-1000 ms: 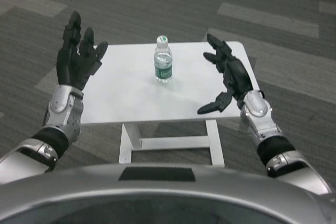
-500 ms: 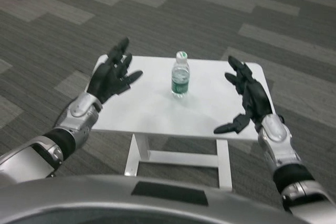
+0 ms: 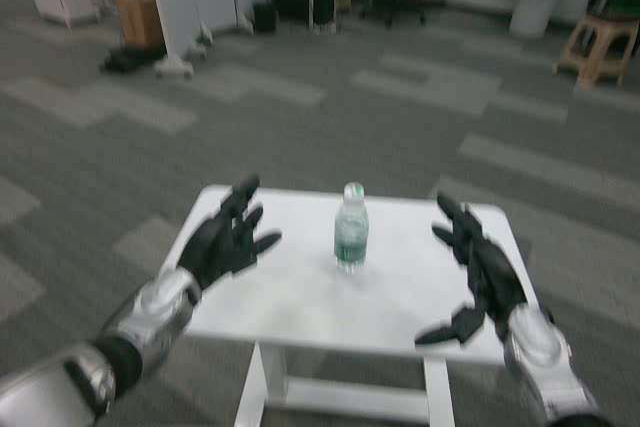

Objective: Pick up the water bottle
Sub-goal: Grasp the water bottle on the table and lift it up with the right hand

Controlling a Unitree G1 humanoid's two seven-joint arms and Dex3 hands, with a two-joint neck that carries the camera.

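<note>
Because the water bottle (image 3: pixel 351 228) has been stood upright near the middle of the white table (image 3: pixel 300 302), towards its far edge, open tabletop is left on either side of it, and it can be reached from the left or from the right. From the bottle, the left hand (image 3: pixel 226 240) is found at about nine o'clock and the right hand (image 3: pixel 482 271) at about four o'clock; neither is touching it, and both are held near it but clearly apart.

The left hand is held over the table's left part with its fingers spread and pointed towards twelve to one o'clock, nothing being held in it. The right hand is held over the table's right part, fingers likewise spread and directed towards eleven o'clock, with the thumb stretched out towards the table's front edge; it too is empty. The silver forearms are angled inward, so that the bottle is bracketed between the two palms. The pose is judged to be an approach, the grasp not yet begun. The picture is somewhat blurred, so finer finger detail cannot be told.
</note>
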